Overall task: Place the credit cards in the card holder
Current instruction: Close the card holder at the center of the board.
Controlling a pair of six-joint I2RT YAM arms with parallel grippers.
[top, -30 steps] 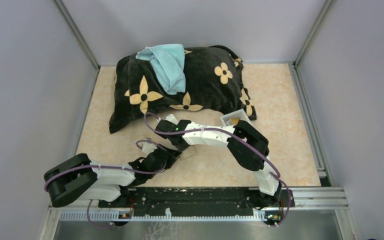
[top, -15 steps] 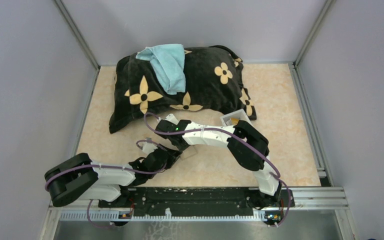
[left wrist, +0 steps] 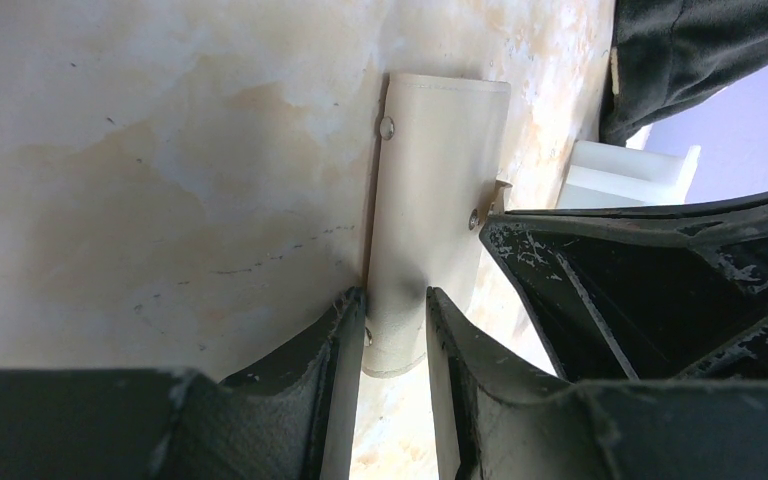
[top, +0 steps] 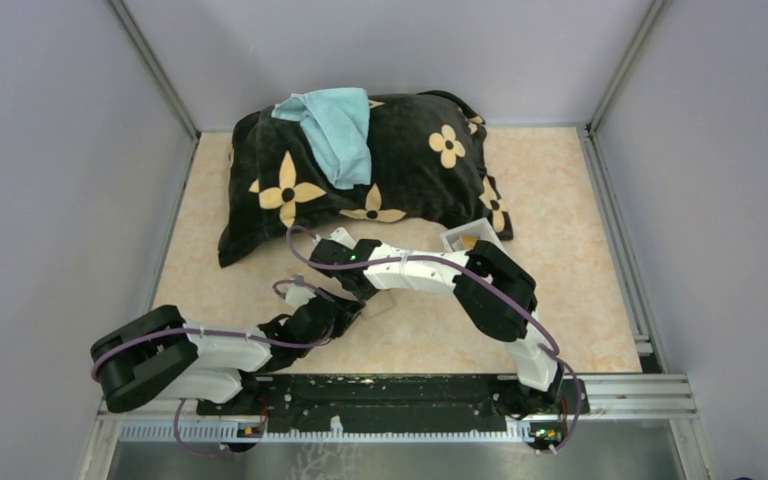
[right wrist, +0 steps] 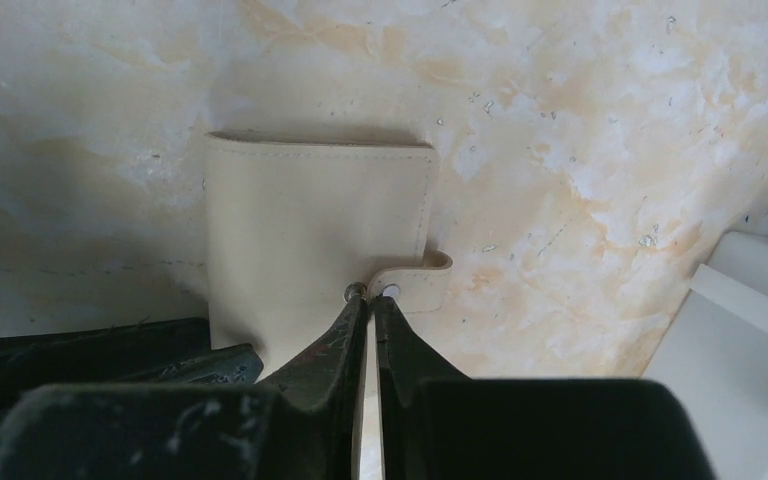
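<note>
Two arms meet over the middle of the table (top: 560, 300), just in front of a black pillow (top: 400, 170) with pale flowers that lies along the back, a teal cloth (top: 335, 125) draped over its top. The holder (right wrist: 310, 220) lies closed and flat on the marbled surface between the two wrists, showing from above only as a pale patch beside the left wrist. The left gripper (left wrist: 395, 297) has its fingers (left wrist: 345, 330) partly apart and at the near end of the holder, one by its left edge and the other over its face, with the pale leather running away between them. The right gripper (right wrist: 371, 295) comes in from the other side. Its fingers are drawn together to a thin slit, tips at the end of the snap tab (right wrist: 420, 275), where they seem to pinch it. The tab curls out from the holder's edge. A white tray (right wrist: 750, 330) sits just beside the holder, apart from it, near the pillow's corner and partly hidden under the right arm (top: 490, 290) from above. What the tray holds is too small to tell.
</note>
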